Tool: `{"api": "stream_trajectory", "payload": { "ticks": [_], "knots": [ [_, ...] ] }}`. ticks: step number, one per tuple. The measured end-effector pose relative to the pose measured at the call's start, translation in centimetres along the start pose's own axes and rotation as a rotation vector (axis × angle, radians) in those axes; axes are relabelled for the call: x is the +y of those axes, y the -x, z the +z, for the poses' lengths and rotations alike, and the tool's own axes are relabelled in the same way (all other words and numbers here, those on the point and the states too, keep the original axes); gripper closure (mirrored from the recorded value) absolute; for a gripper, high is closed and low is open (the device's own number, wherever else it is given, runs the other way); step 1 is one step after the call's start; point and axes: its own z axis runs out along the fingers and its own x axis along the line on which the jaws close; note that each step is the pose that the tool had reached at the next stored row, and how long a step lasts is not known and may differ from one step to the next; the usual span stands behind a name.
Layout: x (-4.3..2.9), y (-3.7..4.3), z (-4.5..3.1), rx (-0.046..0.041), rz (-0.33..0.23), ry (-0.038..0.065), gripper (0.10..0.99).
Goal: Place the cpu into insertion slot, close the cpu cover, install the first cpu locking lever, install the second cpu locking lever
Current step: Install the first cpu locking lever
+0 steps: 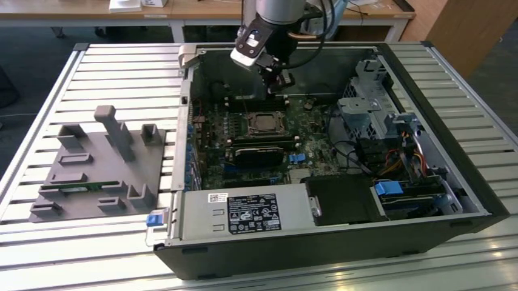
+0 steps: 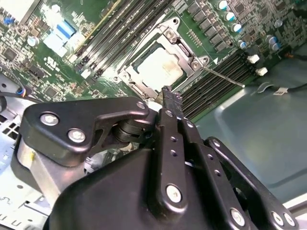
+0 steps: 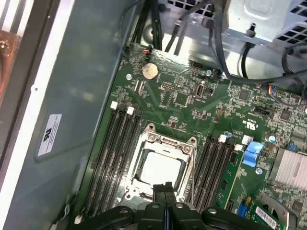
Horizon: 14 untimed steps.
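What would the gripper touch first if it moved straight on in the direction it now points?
Probably the edge of the cpu cover, beside the cpu; the gripper points down at it, though depth is unclear.

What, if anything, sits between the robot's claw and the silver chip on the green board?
Nothing visible does. In the first wrist view the shut gripper hangs above the cpu, whose pale top shows bare through the window of the cpu cover lying closed around it.
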Motion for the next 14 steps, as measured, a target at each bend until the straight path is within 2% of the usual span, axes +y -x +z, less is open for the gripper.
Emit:
{"api": "stream_trajectory", "payload": {
  "ticks": [14],
  "knots": [
    [0.0, 0.0, 0.03, -0.0002, -0.143, -0.003, 0.98]
  ]
}}
